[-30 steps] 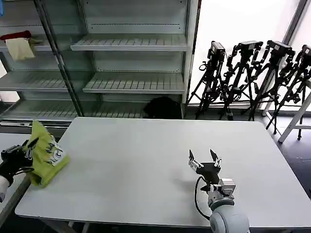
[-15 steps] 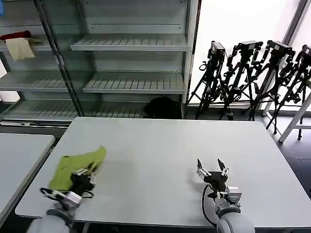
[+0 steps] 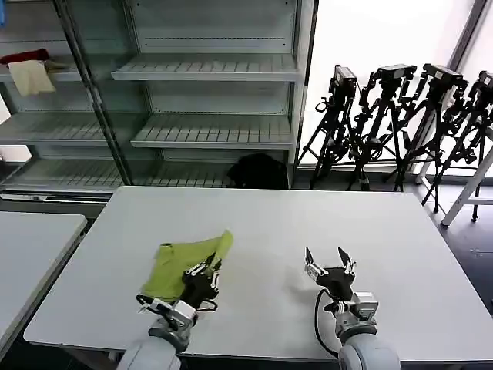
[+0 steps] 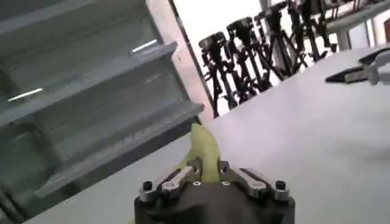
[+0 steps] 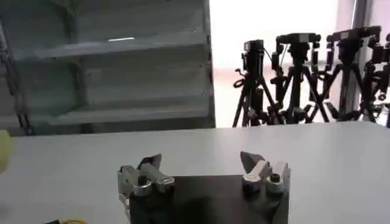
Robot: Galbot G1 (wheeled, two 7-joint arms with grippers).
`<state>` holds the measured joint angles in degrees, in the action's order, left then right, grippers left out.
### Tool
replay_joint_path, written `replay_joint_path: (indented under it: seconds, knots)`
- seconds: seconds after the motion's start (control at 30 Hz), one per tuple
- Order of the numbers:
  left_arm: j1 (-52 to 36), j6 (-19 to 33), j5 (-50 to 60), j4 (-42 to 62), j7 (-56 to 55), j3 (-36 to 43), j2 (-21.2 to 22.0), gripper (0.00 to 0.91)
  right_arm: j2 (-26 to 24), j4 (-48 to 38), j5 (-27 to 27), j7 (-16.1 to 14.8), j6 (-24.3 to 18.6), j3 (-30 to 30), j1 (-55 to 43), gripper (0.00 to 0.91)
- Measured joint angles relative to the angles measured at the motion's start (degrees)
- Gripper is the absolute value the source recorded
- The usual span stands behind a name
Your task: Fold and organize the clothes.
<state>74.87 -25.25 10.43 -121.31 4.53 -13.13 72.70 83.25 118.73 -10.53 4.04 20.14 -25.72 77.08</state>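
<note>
Table [image 3: 254, 216] of white rectangular shape carries the lime-green cotton T-shirt [image 3: 181, 262], which lies bunched on its left front part; 1 corner of the cloth stands up toward the middle. The left gripper [image 3: 202, 274] is at the near edge of this T-shirt and its jaws are clenched on the green fabric [image 4: 204, 155]; the wrist view shows the cloth rising between the 2 fingers. The right gripper [image 3: 329, 262] hovers over the bare table at the front right, well apart from the T-shirt; its jaws are spread wide and grasp nothing [image 5: 204, 173].
</note>
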Motion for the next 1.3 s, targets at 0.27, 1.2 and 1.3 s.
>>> replay_joint_path:
  seconds: [0.27, 1.2, 1.3]
  knots:
    - [-4.10, -1.32, -9.67, -2.04, -3.70, 2.42, -0.13, 0.907, 1.93, 2.82, -3.14, 0.08, 5.69, 3.24, -1.42, 0.907]
    - [-0.23, -1.31, -24.67, -8.05, -4.84, -12.27, -3.38, 0.907, 2.00, -1.67, -21.52, 11.02, 12.57, 16.93, -2.81, 0.000]
    - [0.14, -1.33, -24.76, -8.16, -4.91, -12.91, -3.20, 0.907, 1.72, -2.25, -22.75, 11.97, 12.73, 17.23, -3.26, 0.000]
